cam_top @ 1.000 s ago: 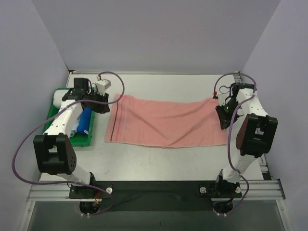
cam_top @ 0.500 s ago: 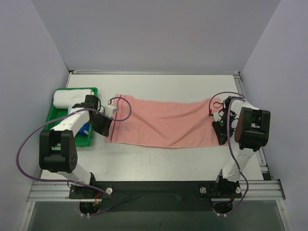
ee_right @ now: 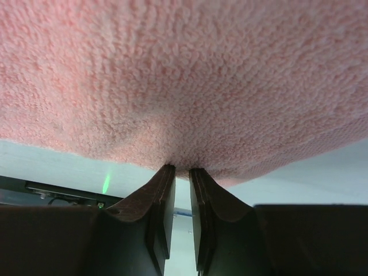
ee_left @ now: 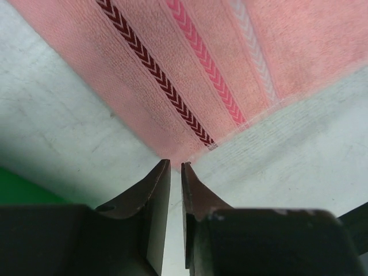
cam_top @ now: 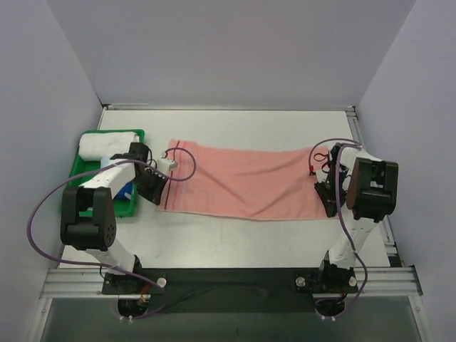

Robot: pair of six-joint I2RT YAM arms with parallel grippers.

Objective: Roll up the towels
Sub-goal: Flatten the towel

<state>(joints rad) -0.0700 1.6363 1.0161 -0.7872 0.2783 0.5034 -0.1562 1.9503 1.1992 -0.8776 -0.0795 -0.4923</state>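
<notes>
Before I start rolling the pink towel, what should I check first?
1. Left gripper hold on the pink towel's near left corner: not yet, the fingers are still apart at the corner.
2. Right gripper hold at the right end: ok, cloth puckers at the jaws.
3. Towel spread flat: ok, light wrinkles.
4. Both grips on the near long edge: not yet, only the right one is.
5. Left arm clear of the bin: cannot tell, it overlaps the bin from above.
</notes>
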